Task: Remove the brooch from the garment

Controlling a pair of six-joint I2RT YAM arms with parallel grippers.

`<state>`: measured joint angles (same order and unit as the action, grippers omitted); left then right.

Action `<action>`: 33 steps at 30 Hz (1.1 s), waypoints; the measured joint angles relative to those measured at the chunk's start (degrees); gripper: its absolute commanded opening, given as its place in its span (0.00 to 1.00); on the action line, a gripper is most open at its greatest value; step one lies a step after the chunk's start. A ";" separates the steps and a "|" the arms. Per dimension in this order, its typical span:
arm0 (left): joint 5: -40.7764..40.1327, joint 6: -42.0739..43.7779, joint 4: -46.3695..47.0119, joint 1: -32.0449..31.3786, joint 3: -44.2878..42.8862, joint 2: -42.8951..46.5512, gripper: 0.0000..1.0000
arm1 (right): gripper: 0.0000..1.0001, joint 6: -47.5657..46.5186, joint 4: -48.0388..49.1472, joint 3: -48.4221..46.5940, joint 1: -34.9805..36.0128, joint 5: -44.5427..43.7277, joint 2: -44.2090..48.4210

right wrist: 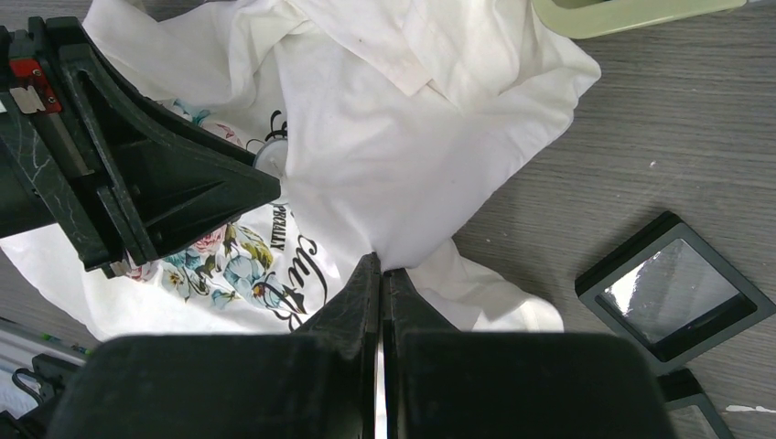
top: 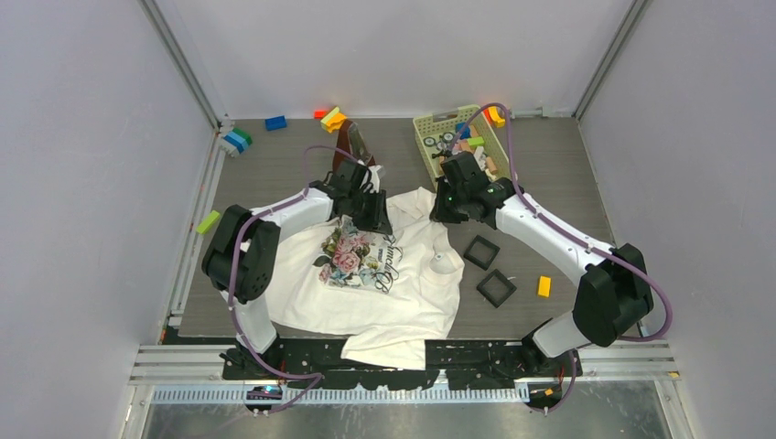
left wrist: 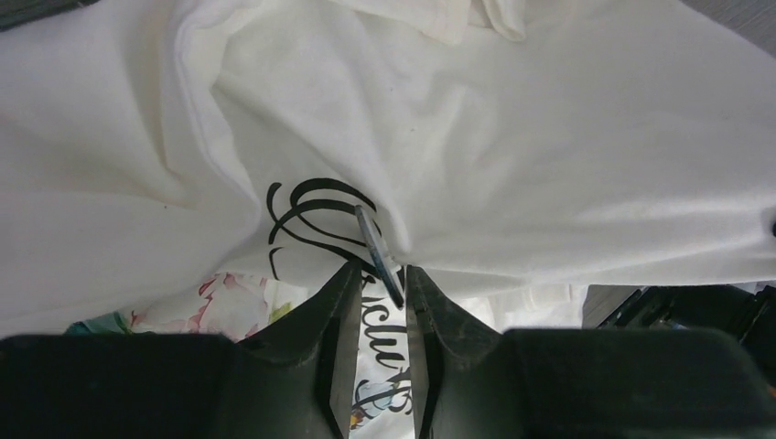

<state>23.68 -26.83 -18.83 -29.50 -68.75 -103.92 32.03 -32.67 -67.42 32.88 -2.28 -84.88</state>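
The garment is a white T-shirt with a rose print and black script, spread at the table's middle; it also shows in the left wrist view and the right wrist view. The brooch is a thin grey disc seen edge-on by the lettering; it appears as a pale round spot in the right wrist view. My left gripper is closing on it, and cloth creases converge there. My right gripper is shut on a garment fold just right of it.
Two black square trays lie right of the shirt, one also in the right wrist view. An orange block lies beside them. A green basket of small items stands at the back right. Coloured blocks lie along the back wall.
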 measured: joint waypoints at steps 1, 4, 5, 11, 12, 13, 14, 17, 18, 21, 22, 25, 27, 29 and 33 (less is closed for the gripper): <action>-0.11 0.13 0.00 0.11 0.26 0.00 0.31 | 0.03 0.00 0.02 0.00 0.00 0.04 -0.02; -0.09 0.22 -0.13 0.39 0.48 0.00 0.29 | 0.03 0.00 0.04 0.00 0.00 0.24 -0.26; -0.07 0.31 -0.15 0.39 0.48 0.00 0.19 | 0.03 0.00 0.04 0.00 0.00 0.37 -0.35; 0.00 0.42 -0.26 0.55 0.48 0.00 0.00 | 0.04 0.00 0.09 0.00 0.00 0.70 -0.66; 0.02 0.46 -0.26 0.55 0.48 0.00 0.00 | 0.04 0.00 0.09 0.00 0.00 0.68 -0.66; 0.11 0.46 -0.26 0.55 0.48 0.00 0.00 | 0.04 -0.02 0.07 0.00 0.00 0.66 -0.66; 0.33 0.48 -0.28 0.55 0.48 0.00 0.00 | 0.04 -0.02 0.09 0.00 0.02 0.50 -0.66; 1.16 0.68 -0.59 0.63 0.48 0.00 0.00 | 0.04 -0.07 0.09 0.00 0.00 -0.35 -0.85; 1.66 0.87 -0.92 0.66 0.46 0.00 0.00 | 0.04 -0.26 0.02 -0.15 0.00 -0.63 -1.09; 3.50 2.03 -3.61 0.74 -0.13 0.00 0.00 | 0.04 -1.01 -0.66 -2.60 0.00 -1.33 -3.32; 3.87 2.29 -4.35 0.74 -0.44 0.00 0.00 | 0.04 -1.33 -0.81 -3.72 0.00 -1.57 -4.13; 5.27 3.41 -6.64 0.74 -1.49 0.00 0.00 | 0.11 -2.29 -1.09 -8.35 0.00 -2.43 -6.71; 6.21 3.61 -7.37 0.76 -1.62 0.00 0.00 | 0.32 -2.64 -1.07 -9.81 0.00 -2.58 -7.19; 7.65 3.56 -8.26 0.96 -1.62 0.00 0.00 | 0.54 -2.89 -0.90 -10.38 0.00 -2.43 -7.28; 11.63 2.99 -9.42 1.77 -1.62 0.17 0.00 | 0.69 -2.51 2.08 -7.78 -0.11 0.26 -6.38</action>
<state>35.31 -23.83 -28.25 -27.73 -70.37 -103.74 29.52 -30.59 -75.20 32.77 -2.02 -91.26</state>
